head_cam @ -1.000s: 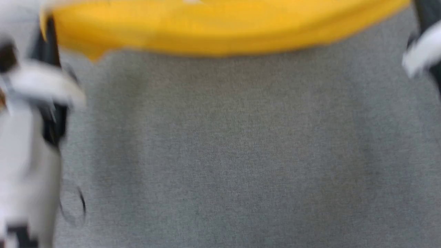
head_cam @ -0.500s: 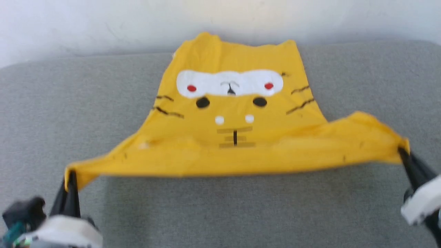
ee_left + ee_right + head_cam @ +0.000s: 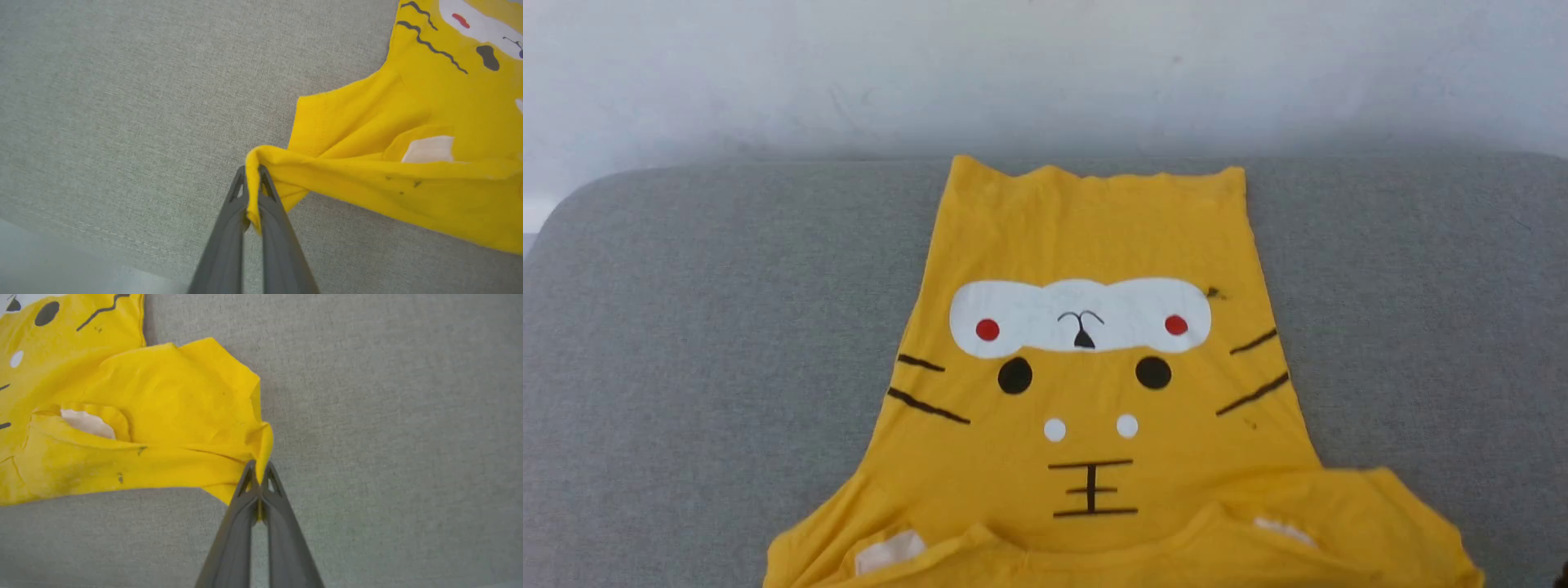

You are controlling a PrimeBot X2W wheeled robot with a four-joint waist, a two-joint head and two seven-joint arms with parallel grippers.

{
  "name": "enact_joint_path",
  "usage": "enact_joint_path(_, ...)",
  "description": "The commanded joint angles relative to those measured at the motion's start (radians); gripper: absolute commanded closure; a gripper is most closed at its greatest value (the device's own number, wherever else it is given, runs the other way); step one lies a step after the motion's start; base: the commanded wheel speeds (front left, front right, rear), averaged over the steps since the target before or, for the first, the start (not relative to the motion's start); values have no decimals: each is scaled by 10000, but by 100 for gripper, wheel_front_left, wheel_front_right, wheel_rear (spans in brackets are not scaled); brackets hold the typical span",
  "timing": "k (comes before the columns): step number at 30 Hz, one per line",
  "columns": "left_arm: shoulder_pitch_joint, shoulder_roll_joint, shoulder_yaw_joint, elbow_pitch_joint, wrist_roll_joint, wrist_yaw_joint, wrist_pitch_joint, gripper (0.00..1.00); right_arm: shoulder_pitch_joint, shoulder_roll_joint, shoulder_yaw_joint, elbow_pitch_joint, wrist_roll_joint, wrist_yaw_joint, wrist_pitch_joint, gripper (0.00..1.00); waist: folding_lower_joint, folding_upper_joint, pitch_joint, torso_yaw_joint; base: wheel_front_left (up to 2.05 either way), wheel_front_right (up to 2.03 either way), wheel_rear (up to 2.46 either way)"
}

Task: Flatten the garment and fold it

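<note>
Left hand [image 3: 252, 171]: fingers pressed together, pinching the near left corner of the garment [image 3: 429, 102].
Garment: yellow T-shirt, cartoon face up, lying on the grey table [image 3: 686, 327], straight edge toward the wall [image 3: 1045, 73], near edge bunched.
Right hand [image 3: 258, 468]: fingers pressed together, pinching the near right corner.

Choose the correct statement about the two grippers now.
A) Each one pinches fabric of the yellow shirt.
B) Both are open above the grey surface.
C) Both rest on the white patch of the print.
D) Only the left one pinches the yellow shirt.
A: the left gripper is closed on a fold of the yellow shirt in the left wrist view, and the right gripper is closed on another fold in the right wrist view.
</note>
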Motion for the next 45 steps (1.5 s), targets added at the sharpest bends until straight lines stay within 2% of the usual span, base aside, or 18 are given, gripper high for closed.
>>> enact_joint_path(1, 219, 69, 105, -84, -72, 137, 105, 100, 325, 113, -145, -177, -43, -19, 332, 100, 2, 0, -99, 95, 0, 0, 0)
enact_joint_path(5, 410, 99, 191, -273, -157, 197, 200, 100, 693, 345, -225, -627, 214, -19, 1206, 100, 2, 0, -128, 141, 0, 0, 0)
enact_joint_path(6, 387, 98, 200, -339, -156, 193, 164, 100, 666, 383, -217, -867, 348, -19, 1361, 70, 2, 0, -122, 166, 0, 0, 0)
enact_joint_path(7, 337, 85, 200, -397, -146, 186, 104, 100, 574, 413, -182, -1114, 538, -19, 1454, 0, 2, 0, -115, 187, 0, 0, 0)
enact_joint_path(12, 38, 17, 137, -549, 6, 245, -131, 100, -545, 252, -342, -2005, 1319, -19, 1408, 0, 2, 0, -74, 326, 0, 0, 0)
enact_joint_path(15, -208, -83, 114, -693, 65, 250, -385, 100, -1962, -158, -661, -1663, 1255, -19, 1102, 0, 2, 0, 108, 428, 0, 0, 0)
enact_joint_path(18, -612, -128, 24, -823, 183, 176, -654, 100, -3818, -666, -715, -452, 1110, -19, 723, 0, 2, 0, 560, 684, 0, 0, 0)
enact_joint_path(23, -1551, -401, -299, -916, 295, -85, -1248, 100, -7032, -1206, -729, 2266, 338, -19, -244, 0, 2, 0, 1503, 1409, 0, 0, 0)
enact_joint_path(27, -2165, -739, -621, -830, 302, -310, -1719, 100, -9178, -1600, -343, 4369, -128, -19, -295, 0, 2, 0, 2225, 2024, 0, 0, 0)
enact_joint_path(31, -2733, -1121, -918, -653, 80, -713, -2200, 100, -10894, -2102, 197, 6220, -220, -19, 332, 0, 2, 0, 2802, 2626, 0, 0, 0)
enact_joint_path(35, -3284, -1352, -1174, -279, -9, -1075, -2572, 100, -12157, -2543, 657, 7538, -151, -19, 1218, 0, 2, 0, 3250, 3133, 0, 0, 0)
enact_joint_path(45, -4027, -1711, -1471, 409, -245, -1596, -3115, 100, -13906, -2786, 1585, 9454, -214, -19, 3396, 0, 2, 0, 3896, 3588, 0, 0, 0)
